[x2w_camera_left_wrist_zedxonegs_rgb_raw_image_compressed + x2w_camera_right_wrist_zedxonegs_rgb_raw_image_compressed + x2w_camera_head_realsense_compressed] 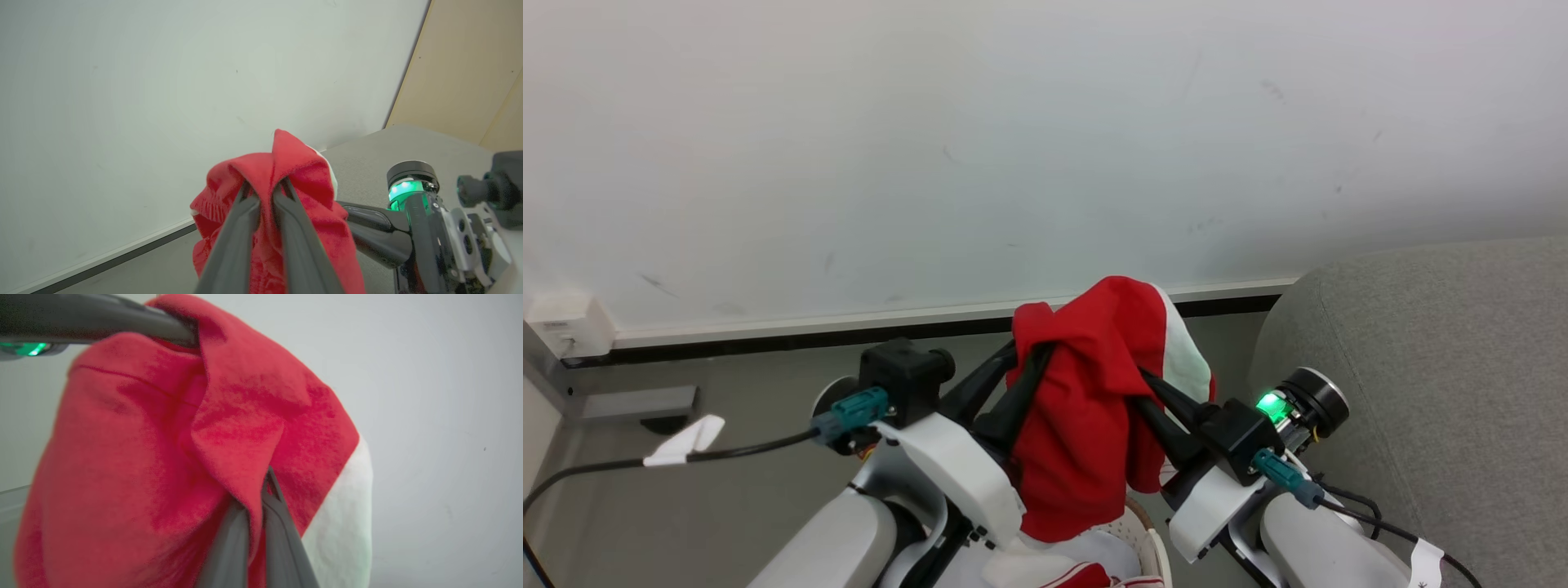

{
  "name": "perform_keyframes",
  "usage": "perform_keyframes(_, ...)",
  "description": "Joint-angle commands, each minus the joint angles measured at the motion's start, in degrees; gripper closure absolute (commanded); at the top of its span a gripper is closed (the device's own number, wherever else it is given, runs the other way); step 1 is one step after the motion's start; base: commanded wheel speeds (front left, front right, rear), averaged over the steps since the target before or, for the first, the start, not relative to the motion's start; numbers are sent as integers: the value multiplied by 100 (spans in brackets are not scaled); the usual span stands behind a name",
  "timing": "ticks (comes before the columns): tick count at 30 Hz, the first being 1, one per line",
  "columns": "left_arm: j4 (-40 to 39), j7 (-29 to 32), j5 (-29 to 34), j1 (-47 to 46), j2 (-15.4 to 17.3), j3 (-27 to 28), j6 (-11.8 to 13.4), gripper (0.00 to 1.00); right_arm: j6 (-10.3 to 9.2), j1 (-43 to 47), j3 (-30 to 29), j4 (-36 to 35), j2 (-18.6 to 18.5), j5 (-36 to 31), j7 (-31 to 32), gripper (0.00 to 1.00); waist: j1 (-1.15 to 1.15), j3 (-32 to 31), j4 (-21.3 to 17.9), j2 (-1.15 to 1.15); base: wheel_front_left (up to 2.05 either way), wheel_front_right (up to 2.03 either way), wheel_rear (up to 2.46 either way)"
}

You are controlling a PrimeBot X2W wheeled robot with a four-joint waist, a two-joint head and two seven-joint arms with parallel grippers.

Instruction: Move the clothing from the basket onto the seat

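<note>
You see the left gripper [264, 184] and right gripper [265, 479] both pinching the red clothing [1086, 425]; the seat [1437, 367] is at three o'clock.

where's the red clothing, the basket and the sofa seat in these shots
clothing [1086, 433]: head view, on the hanging red front.
basket [1153, 543]: head view, on its rim near the bottom edge.
seat [1445, 367]: head view, on its grey rounded side.

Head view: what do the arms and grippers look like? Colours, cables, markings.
Both arms have white shells and black wrist blocks. The left gripper and right gripper each carry two long, dark grey, tapering fingers. A teal connector with a black cable plugs into each wrist; each cable bears a white tape tag. The right wrist shows a green lit ring.
</note>
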Motion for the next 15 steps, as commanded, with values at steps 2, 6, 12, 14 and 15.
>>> perform_keyframes(2,66,-84,62,84,51,-6,28,0,-14,20,-108,-42,-1,94,-20,100,0,7,-19,0,0,0,0)
perform_keyframes(6,137,-156,125,122,87,-44,37,0,-14,-31,-288,-58,-78,134,-20,100,0,2,-35,0,0,0,0)
perform_keyframes(12,261,-329,238,199,117,-125,10,0,-14,-1,-618,-177,-219,109,-21,100,0,-10,-62,0,0,0,0)
perform_keyframes(14,309,-365,253,231,114,-162,-2,0,-14,26,-698,-205,-248,85,-21,100,0,-7,-83,0,0,0,0)
perform_keyframes(15,332,-395,247,246,106,-176,0,0,-14,36,-724,-215,-265,73,-21,100,0,-5,-95,0,0,0,0)
